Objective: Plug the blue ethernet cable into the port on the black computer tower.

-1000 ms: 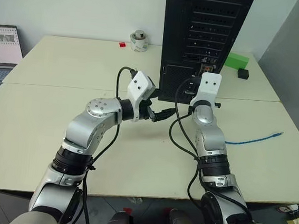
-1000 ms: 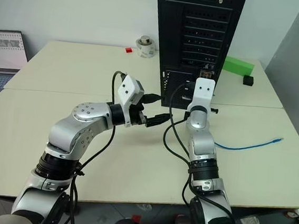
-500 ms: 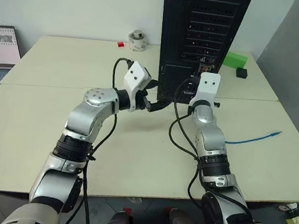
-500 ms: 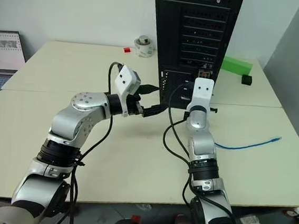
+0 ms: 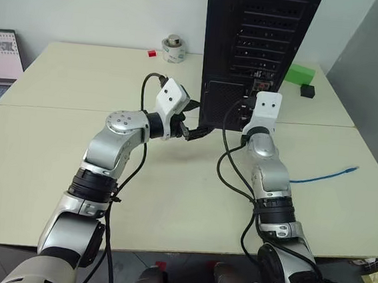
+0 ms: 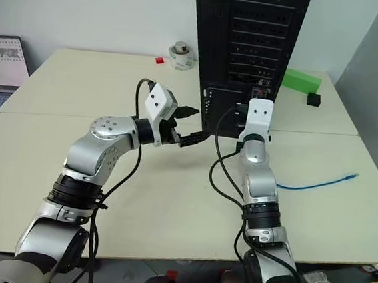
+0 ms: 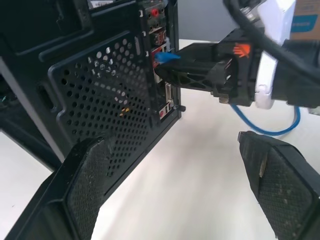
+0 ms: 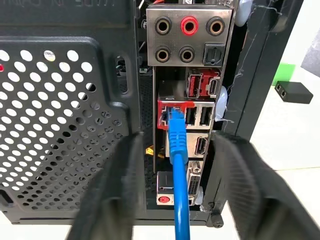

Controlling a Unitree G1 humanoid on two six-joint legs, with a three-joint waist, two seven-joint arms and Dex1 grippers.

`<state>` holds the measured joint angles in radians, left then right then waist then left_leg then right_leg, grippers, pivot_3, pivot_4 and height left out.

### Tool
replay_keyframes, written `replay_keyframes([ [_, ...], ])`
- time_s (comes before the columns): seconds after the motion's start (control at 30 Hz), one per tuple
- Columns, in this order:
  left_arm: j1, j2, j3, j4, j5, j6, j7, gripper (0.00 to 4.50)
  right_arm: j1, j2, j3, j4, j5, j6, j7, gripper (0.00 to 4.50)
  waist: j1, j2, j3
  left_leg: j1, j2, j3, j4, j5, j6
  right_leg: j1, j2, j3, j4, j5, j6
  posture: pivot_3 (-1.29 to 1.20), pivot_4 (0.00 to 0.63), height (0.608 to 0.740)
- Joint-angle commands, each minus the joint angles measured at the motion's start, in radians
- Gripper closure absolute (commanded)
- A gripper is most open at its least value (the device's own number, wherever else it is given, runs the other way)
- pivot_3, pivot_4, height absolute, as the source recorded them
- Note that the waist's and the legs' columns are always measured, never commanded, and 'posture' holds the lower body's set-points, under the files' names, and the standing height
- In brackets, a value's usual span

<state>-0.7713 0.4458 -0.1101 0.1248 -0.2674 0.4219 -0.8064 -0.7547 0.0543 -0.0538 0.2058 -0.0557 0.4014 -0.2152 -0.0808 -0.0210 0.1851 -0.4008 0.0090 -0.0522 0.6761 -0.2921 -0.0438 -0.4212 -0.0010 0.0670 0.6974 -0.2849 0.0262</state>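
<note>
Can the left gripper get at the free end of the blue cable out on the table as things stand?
Probably not. The left gripper sits by the black computer tower, while the blue ethernet cable's free end lies far out on the right side of the table, past the right arm.

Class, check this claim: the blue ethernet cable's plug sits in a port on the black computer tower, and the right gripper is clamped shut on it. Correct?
Not quite. The plug of the blue ethernet cable is in the port on the black computer tower, but the right gripper is open, fingers either side of the cable, as the right wrist view shows.
</note>
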Motion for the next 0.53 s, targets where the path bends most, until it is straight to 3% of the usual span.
replay_keyframes([
  [0.03,-0.006,0.012,0.031,-0.014,0.028,-0.021,0.041,0.27,0.040,-0.032,0.012,-0.174,0.014,0.053,0.056,1.18,0.001,0.000,0.000,0.000,0.000,0.000,0.000,0.000,0.000,0.000,0.000,0.000,0.000,0.000,0.000,0.00,0.150,0.740],
  [0.17,0.004,0.041,0.060,-0.002,0.043,0.000,0.073,0.27,0.137,-0.154,0.036,-0.436,0.087,0.189,0.257,0.30,0.003,0.000,0.000,0.000,0.000,0.000,0.000,-0.001,0.002,0.000,-0.001,0.000,-0.001,0.000,0.000,0.00,0.150,0.740],
  [0.33,0.000,0.090,0.083,0.031,0.050,-0.029,0.053,0.27,0.221,-0.348,-0.008,-0.601,0.171,0.263,0.442,0.30,0.008,0.000,0.000,0.000,-0.001,-0.001,0.000,-0.002,0.003,0.001,0.000,-0.002,0.000,0.000,0.000,0.00,0.150,0.740],
  [0.53,-0.007,0.138,0.097,0.051,0.038,-0.042,0.004,0.27,0.252,-0.527,-0.108,-0.547,0.249,0.232,0.595,0.30,0.022,0.000,0.000,0.001,-0.001,-0.001,0.001,-0.001,0.004,0.002,0.001,-0.003,0.000,0.000,0.000,0.00,0.150,0.740],
])
